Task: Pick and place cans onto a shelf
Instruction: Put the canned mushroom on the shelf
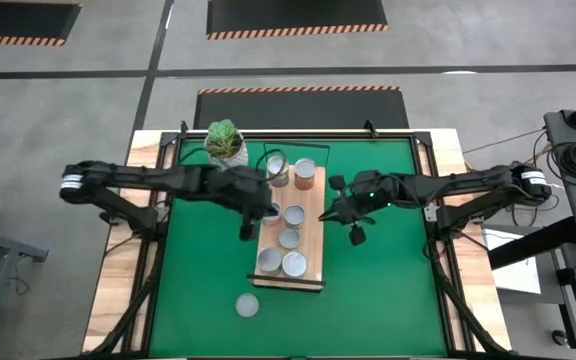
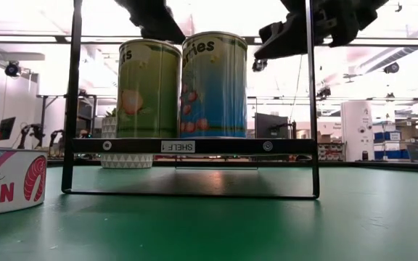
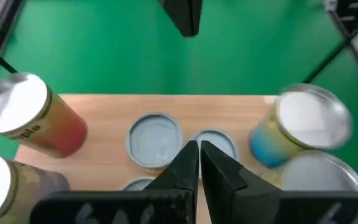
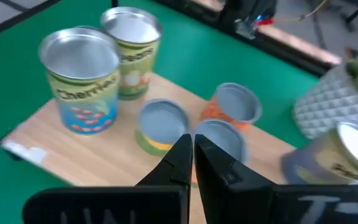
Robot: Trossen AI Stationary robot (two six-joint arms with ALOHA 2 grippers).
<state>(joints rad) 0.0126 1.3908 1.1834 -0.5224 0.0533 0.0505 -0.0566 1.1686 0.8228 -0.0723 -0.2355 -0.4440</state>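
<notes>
High view, shelf (image 1: 311,232): long wooden board on the green mat (image 1: 388,300), long axis running 12 to 6 o'clock, dark edge at the 6 o'clock end.
High view, cans (image 1: 293,215): seven upright on or at the board, silver tops up, strung along its length; an eighth (image 1: 247,305) alone on the mat off the board's 7 o'clock corner.
High view, left gripper (image 1: 250,226): over the board's 9 o'clock edge, clenched, holding nothing.
High view, right gripper (image 1: 343,222): just off the 3 o'clock edge, clenched, empty.
High view, plant pot (image 1: 226,145): at the board's 11 o'clock corner.
Low view: two tall cans (image 2: 214,85) side by side on a rail labelled SHELF 1, axes vertical; a salmon-labelled tin (image 2: 9,180) at 8 o'clock.
Left wrist view: fingers (image 3: 185,169) pressed together above the can tops.
Right wrist view: fingers (image 4: 180,160) pressed together above the board.
</notes>
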